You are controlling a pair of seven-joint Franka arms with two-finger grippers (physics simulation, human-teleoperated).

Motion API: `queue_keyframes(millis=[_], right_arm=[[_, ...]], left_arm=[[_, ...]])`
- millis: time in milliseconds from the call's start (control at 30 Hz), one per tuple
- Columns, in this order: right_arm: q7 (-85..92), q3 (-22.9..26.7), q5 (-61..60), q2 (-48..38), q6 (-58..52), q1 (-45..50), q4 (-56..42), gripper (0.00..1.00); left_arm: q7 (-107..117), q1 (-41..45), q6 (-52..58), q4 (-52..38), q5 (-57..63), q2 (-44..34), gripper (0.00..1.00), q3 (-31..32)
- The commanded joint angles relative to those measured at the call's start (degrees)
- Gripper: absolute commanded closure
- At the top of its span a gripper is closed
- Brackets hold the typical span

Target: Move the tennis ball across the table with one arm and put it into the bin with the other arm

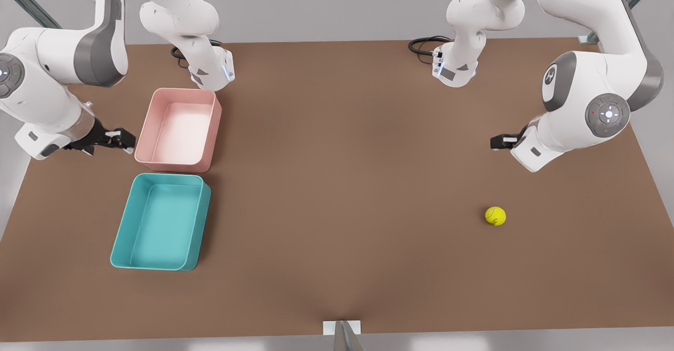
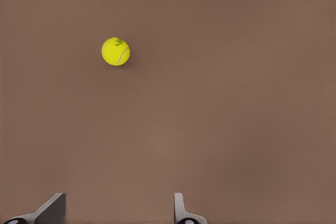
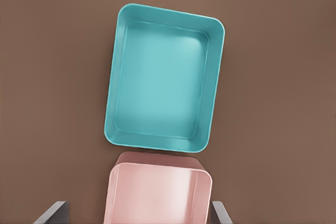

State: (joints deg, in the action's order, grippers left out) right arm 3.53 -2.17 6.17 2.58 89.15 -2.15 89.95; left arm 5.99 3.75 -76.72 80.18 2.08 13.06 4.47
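On the worktop [image 1: 347,193], well apart from the teal bin [image 1: 160,222], sits the tennis ball [image 1: 495,216]: light, springy, prone to rolling, best pinched across its middle. Left hand [image 1: 500,142] hovers wide open nearby; right hand [image 1: 122,139] waits open beside the pink tub [image 1: 179,129].

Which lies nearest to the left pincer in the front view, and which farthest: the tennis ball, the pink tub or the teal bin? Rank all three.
Measured from the left pincer, on the front view's right:
1. Tennis ball, on bare table close by, on the same side.
2. Pink tub, across the table on the front view's left.
3. Teal bin, beside the pink tub, slightly farther.
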Motion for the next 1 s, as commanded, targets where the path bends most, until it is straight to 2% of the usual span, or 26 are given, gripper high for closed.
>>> queue_keyframes(millis=[0, 67, 100, 133, 167, 200, 233, 300, 333, 467, 533, 633, 700, 767, 900, 967], right_arm=[[1.0, 0.0, -0.9, 0.0, 1.9, -1.0, 0.3, 0.0], [0.9, 0.0, -0.9, 0.1, 1.8, -1.0, 0.5, 0.0], [0.9, 0.0, -1.0, 0.6, 1.8, -0.6, 0.6, 0.0], [0.8, 0.1, -1.0, 1.9, 1.3, 0.4, -0.1, 0.0], [0.8, 0.1, -1.0, 2.1, 1.2, 0.5, -0.2, 0.0], [0.8, 0.1, -0.9, 2.1, 1.3, 0.5, -0.2, 0.0], [0.8, 0.1, -1.0, 2.2, 1.3, 0.6, -0.2, 0.0], [0.7, 0.1, -1.2, 2.1, 1.1, 0.7, -0.3, 0.0], [0.6, 0.1, -0.1, 2.0, -1.5, 2.1, -1.9, 0.0], [0.4, 0.2, -1.0, 2.4, -2.0, 2.2, -3.9, 0.0], [0.2, 0.5, -1.2, 2.5, -2.2, 1.9, -4.2, 0.0], [0.2, 0.7, -2.9, 3.7, -1.6, 1.7, -4.6, 0.0], [0.1, 0.7, -3.0, 3.7, -2.0, 1.6, -5.0, 0.0], [0.0, 0.7, -2.9, 3.7, -2.1, 1.6, -5.0, 0.0], [0.3, 0.5, -2.9, 3.7, -2.8, 1.8, -4.9, 0.0], [0.3, 0.6, -2.8, 3.7, -2.8, 1.8, -4.9, 0.0]], left_arm=[[0.4, -0.1, -1.0, 0.0, 0.0, -0.1, 0.0, 0.0], [0.3, -0.1, -0.8, -0.2, 0.1, 1.4, 0.0, -0.1], [-0.6, -0.1, -0.9, -2.9, 0.1, 5.5, 0.0, -0.8], [-1.9, -0.1, -1.2, -10.6, 0.0, 13.3, 0.1, -0.3], [-3.1, -0.1, -2.1, -18.3, -0.1, 20.4, 0.39, 0.8], [-5.7, -0.1, -7.8, -19.0, -0.1, 23.5, 0.66, 1.0], [-13.9, -1.5, -12.9, -18.3, -0.1, 26.6, 0.79, 1.0], [-47.5, -4.9, -24.3, -13.0, -0.1, 27.5, 0.79, 0.9], [-59.1, -5.2, -26.6, -12.5, -0.1, 28.7, 0.79, 0.9], [-112.8, -9.6, -26.8, -9.7, -0.2, 30.6, 0.79, 0.4], [-128.3, -10.5, -27.2, -9.6, 0.0, 31.4, 0.79, -2.1], [-134.4, -12.0, -28.6, -8.1, 1.2, 31.8, 0.79, -3.3], [-136.3, -12.8, -39.2, -0.7, 1.3, 30.7, 0.79, -4.4], [-137.9, -13.4, -42.5, 2.8, 1.3, 30.7, 0.79, -4.5], [-134.8, -13.3, -51.7, 8.6, 1.2, 30.7, 0.79, -4.5], [-129.1, -13.1, -51.6, 9.6, 1.3, 30.1, 0.79, -4.5]])
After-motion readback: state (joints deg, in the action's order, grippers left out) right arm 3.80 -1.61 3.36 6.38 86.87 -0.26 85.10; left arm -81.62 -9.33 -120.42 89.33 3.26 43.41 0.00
